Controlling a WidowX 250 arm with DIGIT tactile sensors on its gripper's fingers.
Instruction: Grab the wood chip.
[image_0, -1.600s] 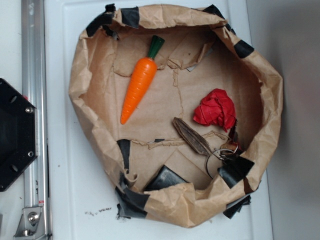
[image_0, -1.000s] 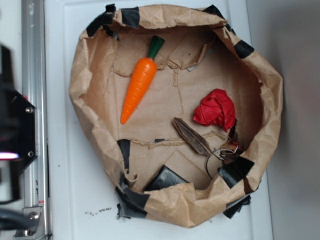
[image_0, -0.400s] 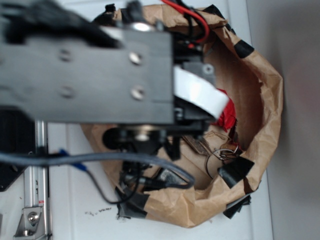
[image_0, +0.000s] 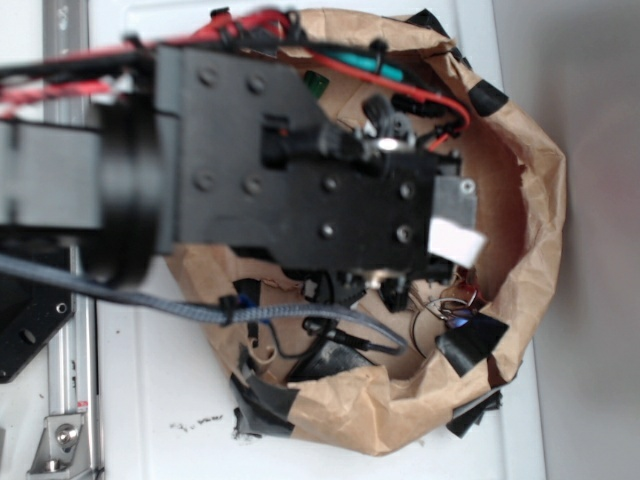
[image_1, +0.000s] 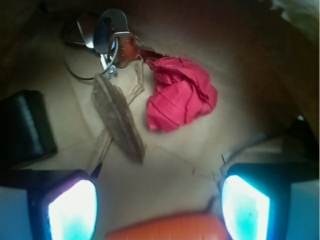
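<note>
In the wrist view the wood chip (image_1: 118, 119), a slim dark brown sliver, lies flat on the brown paper ahead of my gripper (image_1: 159, 202) and a little to the left. The gripper is open and empty, with its glowing fingertips (image_1: 72, 210) wide apart and above the paper. The chip's far tip lies next to a bunch of keys (image_1: 110, 35). In the exterior view my arm (image_0: 320, 190) covers the chip.
A crumpled red cloth (image_1: 180, 95) lies right of the chip. The orange carrot (image_1: 165, 229) is just under the gripper; its green top (image_0: 317, 82) shows past the arm. A black block (image_1: 25, 127) sits at left. The paper bag's raised rim (image_0: 540, 200) rings everything.
My arm has swung in from the left over the paper bowl. It now hides the carrot, the cloth and the chip in the exterior view.
</note>
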